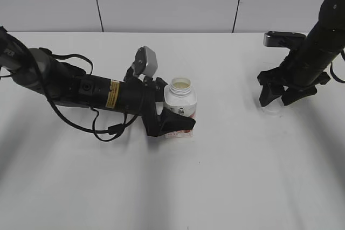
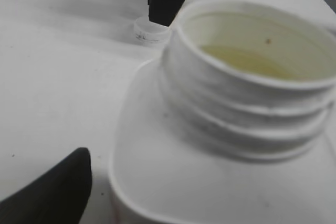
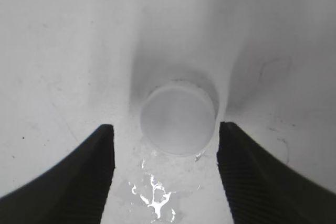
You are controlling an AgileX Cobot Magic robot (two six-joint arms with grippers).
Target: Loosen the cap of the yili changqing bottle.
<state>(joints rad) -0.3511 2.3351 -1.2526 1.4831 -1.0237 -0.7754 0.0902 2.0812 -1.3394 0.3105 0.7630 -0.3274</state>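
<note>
White plastic everywhere here, so it takes a second to read. The yili changqing bottle (image 1: 180, 106) stands upright just left of centre of the exterior frame, and its neck is wide open — bare threads and pale liquid inside, no cap on it. The left hand (image 1: 173, 118) lies in low from the left with its fingers either side of the bottle's body, I'd guess to brace it against twisting. Whether they're pressing on it or just flanking it I can't tell; the left wrist view shows a gap beside one finger.

The cap (image 3: 179, 120) is way off at the right of the exterior frame, flat on the bench (image 1: 215, 187), between the spread fingers of the right hand (image 3: 165, 174) — not clamped, there's a gap each side. A little spilled liquid (image 3: 152, 195) shines beside it. Looks set down to me, so the loosening's more than done.
</note>
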